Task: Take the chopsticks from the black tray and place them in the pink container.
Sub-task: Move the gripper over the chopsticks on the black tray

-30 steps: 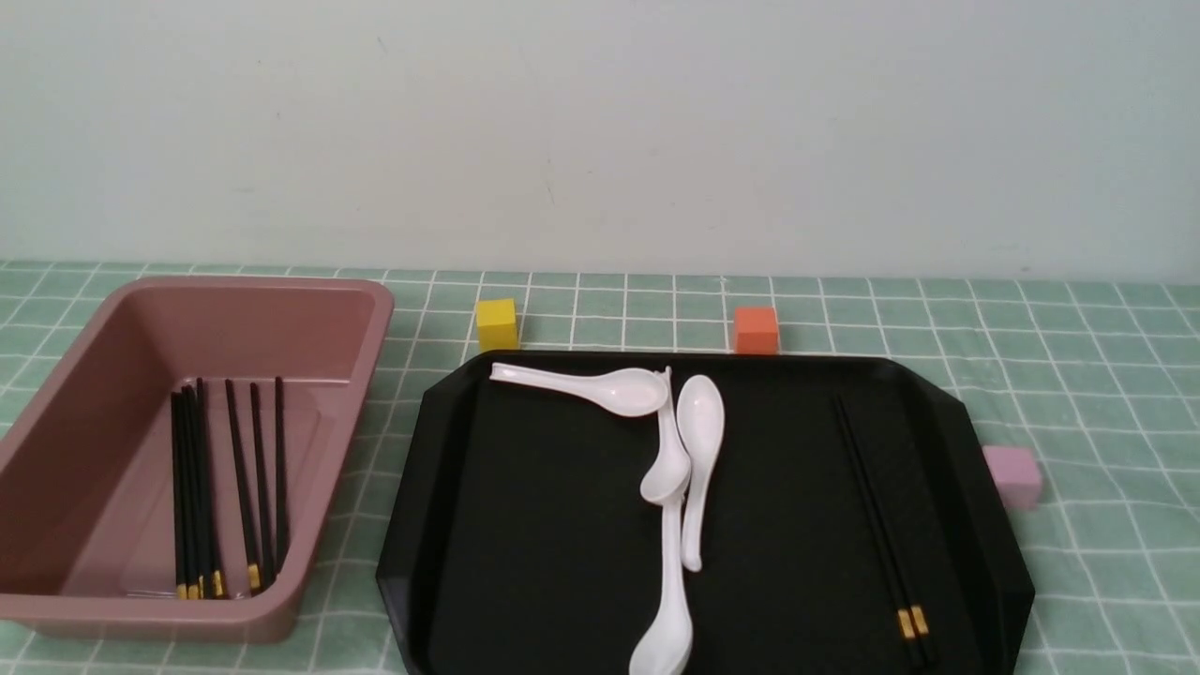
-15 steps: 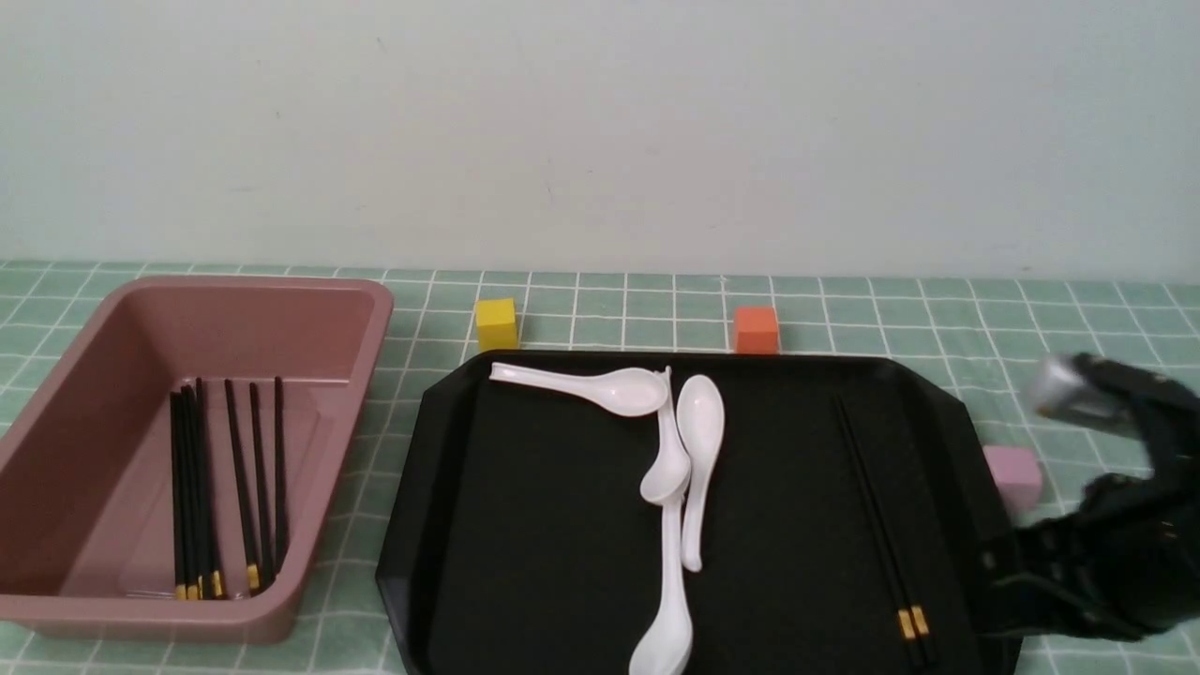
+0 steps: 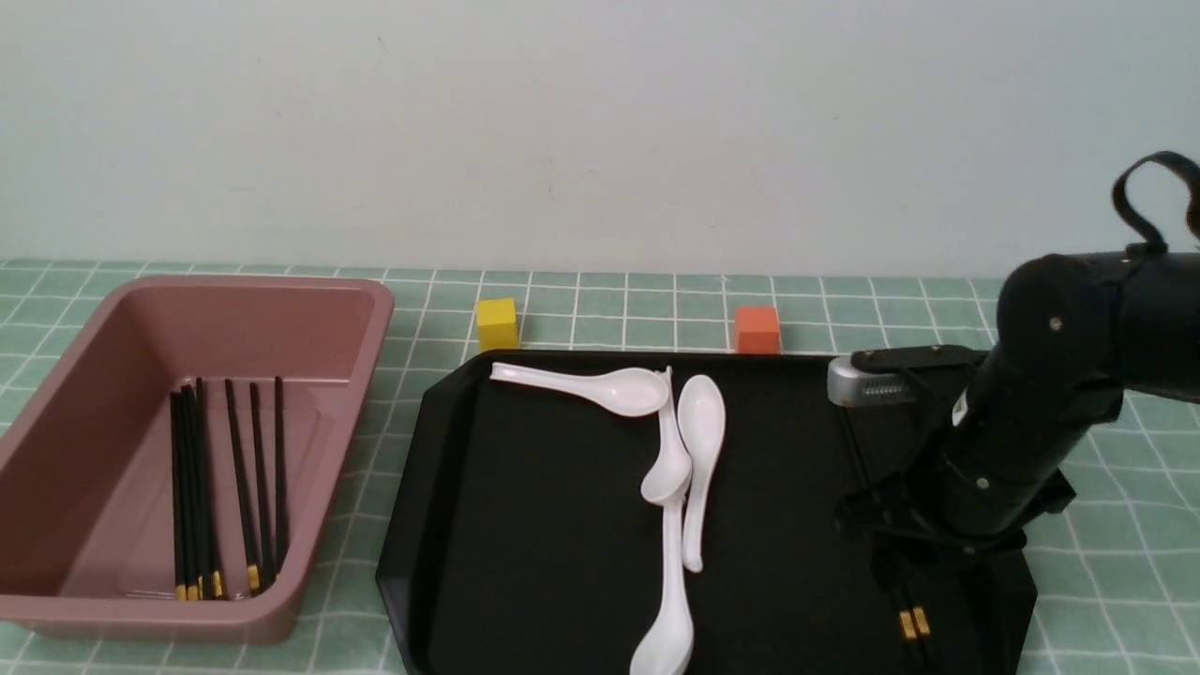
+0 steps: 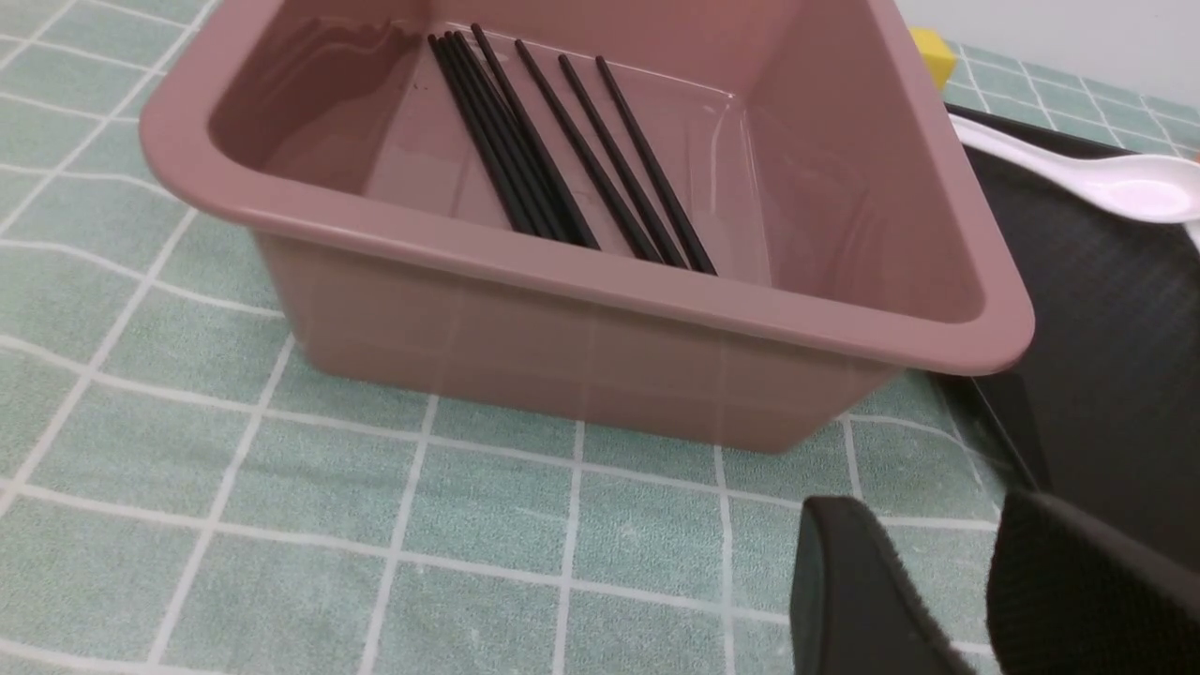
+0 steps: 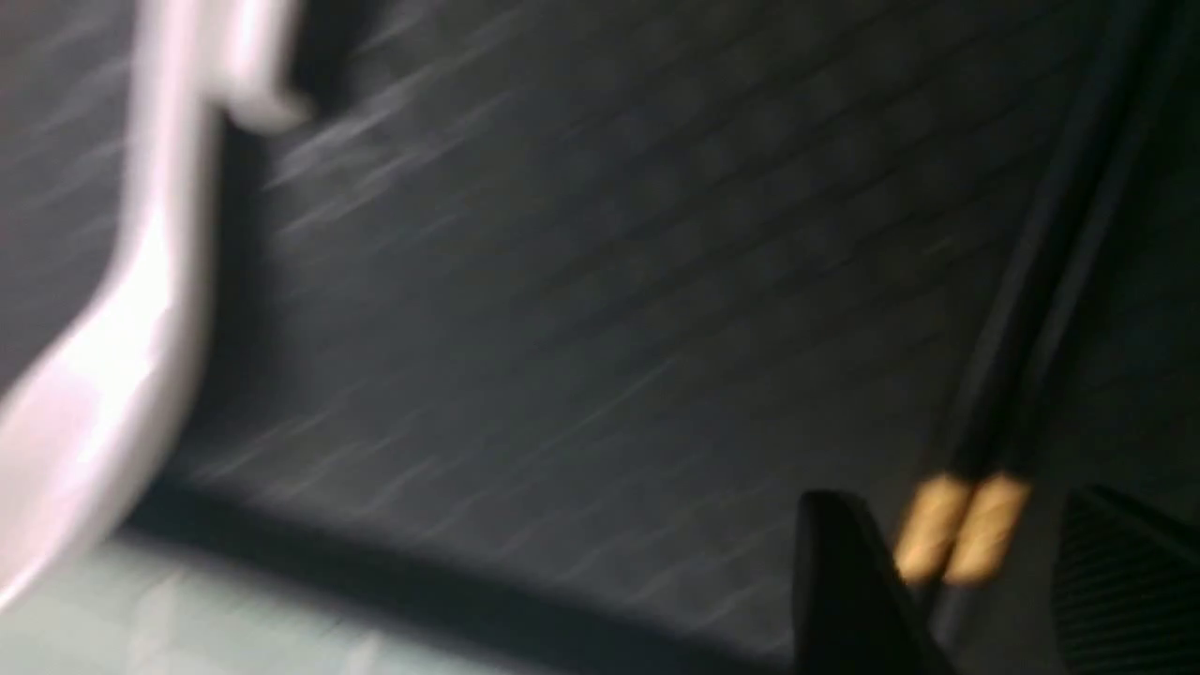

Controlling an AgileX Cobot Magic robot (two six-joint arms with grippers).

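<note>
My right gripper (image 5: 975, 600) hangs low over the near right part of the black tray (image 3: 525, 525). Its jaws are spread, one finger on each side of the two chopsticks (image 5: 1022, 356), right at their gold bands. The wrist picture is smeared, so I cannot say whether my pads reach the tray floor.

To grip well, I judge I should go fully down, since sticks this thin lie flat. I should keep my fingers square across them and close slowly, so the two press together rather than roll over each other. A hold this near the blunt ends will probably let the long tips droop, so a bite nearer the middle seems safer. The white spoons (image 3: 689, 450) are well apart and no worry.

The chopsticks are slim and black, nearly lost against the dark tray but for the yellow bands. They lie side by side, touching.

My left gripper (image 4: 947, 600) waits empty, jaws parted, near the pink container (image 3: 356, 309), where other chopsticks (image 3: 202, 487) lie on the bottom
</note>
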